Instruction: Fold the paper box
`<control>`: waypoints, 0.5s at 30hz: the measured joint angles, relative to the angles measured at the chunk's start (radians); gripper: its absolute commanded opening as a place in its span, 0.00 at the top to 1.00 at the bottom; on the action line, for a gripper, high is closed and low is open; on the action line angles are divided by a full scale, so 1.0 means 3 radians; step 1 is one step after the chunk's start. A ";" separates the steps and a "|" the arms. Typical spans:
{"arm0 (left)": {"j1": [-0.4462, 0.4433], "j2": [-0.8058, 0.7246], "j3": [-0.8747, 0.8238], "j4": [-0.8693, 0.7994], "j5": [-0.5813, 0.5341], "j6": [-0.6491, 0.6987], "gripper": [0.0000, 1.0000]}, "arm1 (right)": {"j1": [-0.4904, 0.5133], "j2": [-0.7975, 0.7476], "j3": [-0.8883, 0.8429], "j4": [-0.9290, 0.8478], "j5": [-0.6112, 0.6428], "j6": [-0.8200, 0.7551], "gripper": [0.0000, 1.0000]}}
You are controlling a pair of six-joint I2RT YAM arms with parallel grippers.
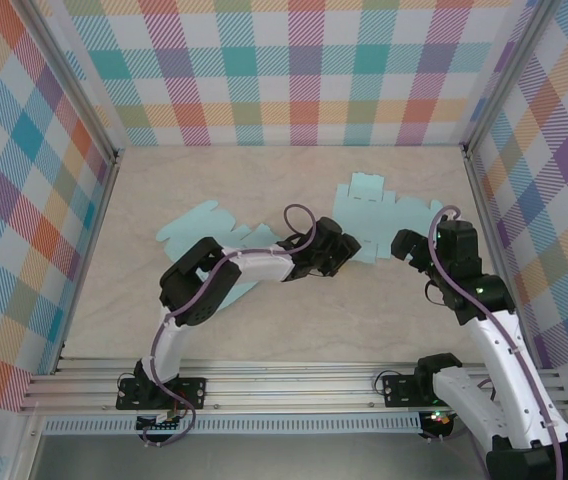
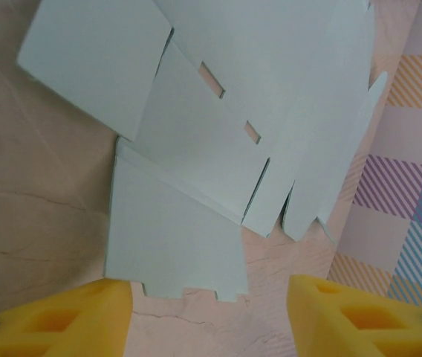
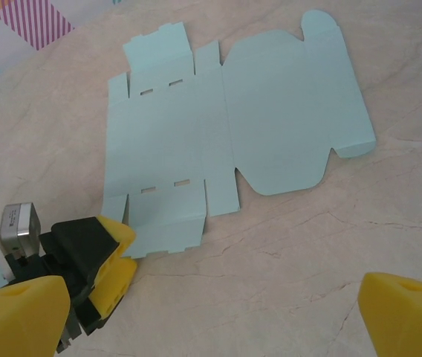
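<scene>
The paper box lies unfolded and flat on the table, a pale blue sheet with slots and tabbed flaps. My left gripper sits low at its near left corner. In the left wrist view the tabbed flap lies just ahead of the left gripper, whose jaws stand open and apart; one yellow finger touches the flap's corner. My right gripper hovers open just right of the sheet's near edge. Seen from the right wrist, the right gripper has mostly bare table between its fingers.
A second pale blue sheet lies to the left, partly under the left arm. Checked walls close in the table on three sides, with metal rails along the near edge. Bare marble table lies in front of the box.
</scene>
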 measured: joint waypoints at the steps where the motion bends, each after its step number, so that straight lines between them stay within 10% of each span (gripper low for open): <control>1: 0.0000 0.0017 0.0011 -0.0010 0.0000 -0.0019 0.44 | 0.0000 -0.0005 -0.0006 -0.0001 0.0000 0.0000 0.00; 15: 0.0000 0.0238 0.0290 -0.0174 -0.0013 -0.0104 0.56 | 0.0000 -0.0037 -0.0028 -0.0003 -0.0029 0.0010 0.00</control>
